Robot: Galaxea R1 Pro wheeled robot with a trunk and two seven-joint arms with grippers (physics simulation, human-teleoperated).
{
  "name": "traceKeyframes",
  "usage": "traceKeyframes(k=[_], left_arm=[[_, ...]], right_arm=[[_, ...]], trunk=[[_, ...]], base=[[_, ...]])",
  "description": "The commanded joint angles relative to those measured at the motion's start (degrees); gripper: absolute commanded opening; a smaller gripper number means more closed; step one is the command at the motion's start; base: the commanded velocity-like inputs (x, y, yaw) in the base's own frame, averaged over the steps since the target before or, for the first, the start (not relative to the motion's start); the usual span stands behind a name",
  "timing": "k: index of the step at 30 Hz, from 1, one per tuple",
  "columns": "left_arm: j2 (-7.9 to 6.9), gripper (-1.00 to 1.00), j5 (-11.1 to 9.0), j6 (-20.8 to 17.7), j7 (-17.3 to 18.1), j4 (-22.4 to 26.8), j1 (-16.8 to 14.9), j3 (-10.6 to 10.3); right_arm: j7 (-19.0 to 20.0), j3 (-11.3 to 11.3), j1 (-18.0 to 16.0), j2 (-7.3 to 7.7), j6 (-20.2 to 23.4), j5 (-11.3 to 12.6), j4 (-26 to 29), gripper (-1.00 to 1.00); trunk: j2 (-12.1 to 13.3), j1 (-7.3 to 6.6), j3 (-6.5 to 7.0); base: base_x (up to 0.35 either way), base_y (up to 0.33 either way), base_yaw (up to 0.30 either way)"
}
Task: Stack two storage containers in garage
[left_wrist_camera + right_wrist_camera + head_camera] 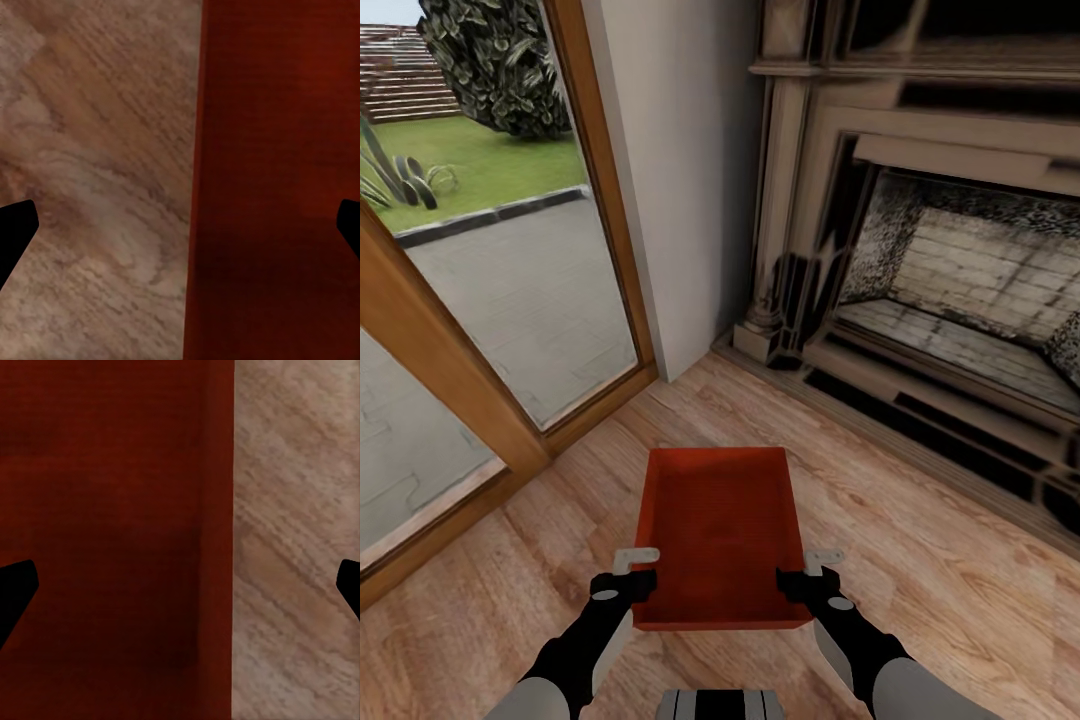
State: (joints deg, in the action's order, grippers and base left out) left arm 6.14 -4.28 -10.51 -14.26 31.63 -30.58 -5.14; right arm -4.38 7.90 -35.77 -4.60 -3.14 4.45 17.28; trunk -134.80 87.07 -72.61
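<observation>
Between the two arms, low in the head view, a red-orange storage container (718,530) sits open-top above the light wood-plank floor (920,540) of the living room, near the fireplace (950,300) and a glass door (490,260). No writing or label can be read on it. Both forearms reach forward, bent slightly inward: the left gripper (632,572) straddles the bin's left wall, the right gripper (812,572) its right wall. Each wrist view shows its jaws spread wide either side of a wall, not closed on it.
</observation>
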Motion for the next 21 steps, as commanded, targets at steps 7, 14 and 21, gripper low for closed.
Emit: traceKeyframes(k=[7, 14, 21], left_arm=[[-0.06, 1.00, -0.5, -0.3, -0.5, 0.1, 0.0, -0.4], [-0.08, 1.00, -0.5, -0.3, -0.5, 0.1, 0.0, -0.4], [-0.08, 1.00, -0.5, -0.3, -0.4, 0.1, 0.0, -0.4]], right_arm=[[-0.4, 0.5, 0.0, 0.06, -0.2, 0.5, -0.1, 1.00], [-0.4, 0.5, -0.1, 0.11, -0.1, 0.5, -0.1, 1.00], [-0.4, 0.5, -0.1, 0.12, -0.1, 0.5, -0.1, 1.00]], trunk=[[0.0, -0.01, -0.04], [0.0, -0.01, -0.04], [-1.6, 0.87, -0.76]], base=[[0.000, 0.000, 0.000], [0.000, 0.000, 0.000], [0.000, 0.000, 0.000]])
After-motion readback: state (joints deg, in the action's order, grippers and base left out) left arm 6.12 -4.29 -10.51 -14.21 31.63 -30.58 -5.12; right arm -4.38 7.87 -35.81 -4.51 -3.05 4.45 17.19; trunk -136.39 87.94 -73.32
